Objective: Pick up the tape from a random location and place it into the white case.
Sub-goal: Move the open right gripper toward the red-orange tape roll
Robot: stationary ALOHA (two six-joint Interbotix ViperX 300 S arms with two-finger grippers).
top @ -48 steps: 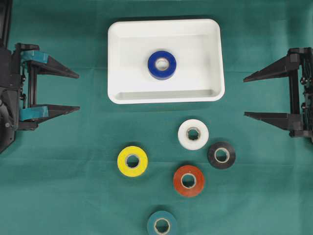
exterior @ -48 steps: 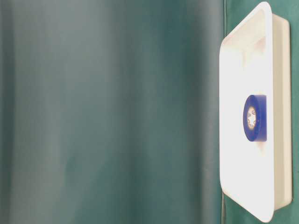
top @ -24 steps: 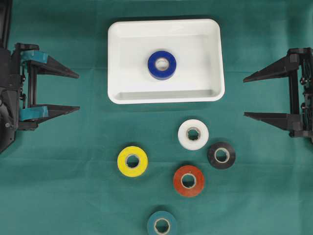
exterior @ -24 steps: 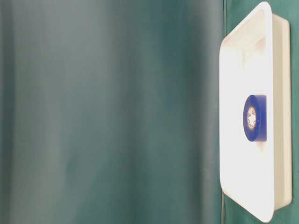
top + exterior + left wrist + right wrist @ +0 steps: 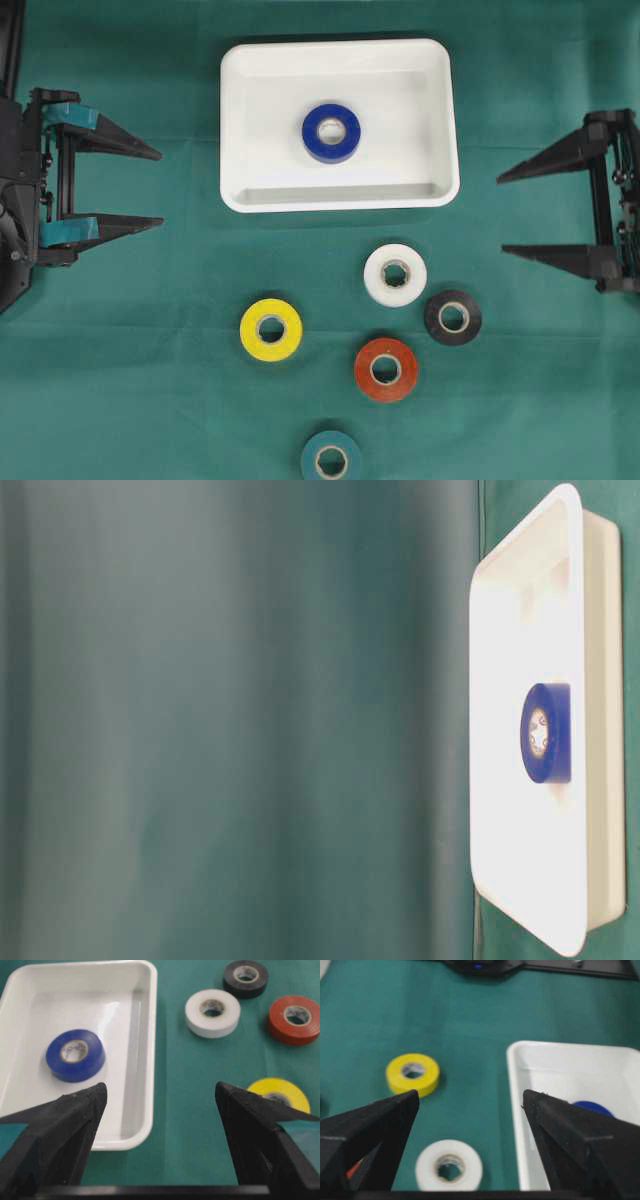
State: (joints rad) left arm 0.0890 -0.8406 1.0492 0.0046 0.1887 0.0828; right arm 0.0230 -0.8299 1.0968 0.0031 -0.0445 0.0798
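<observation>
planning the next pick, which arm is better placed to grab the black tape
Right. The black tape lies on the right side of the cloth, nearer the open right hand than the left hand, which would have to cross past the yellow tape.

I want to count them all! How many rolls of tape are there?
6. Blue roll in the white case; white, black, red, yellow and teal on the cloth.

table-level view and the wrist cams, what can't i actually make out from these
- Table-level view: only the white case and blue tape show; the other rolls and both grippers lie outside the frame.
- Overhead view: teal tape is cut by the bottom edge.
- Right wrist view: blue tape partly hidden behind a right gripper finger.
- Left wrist view: yellow tape partly covered by a left gripper finger.
</observation>
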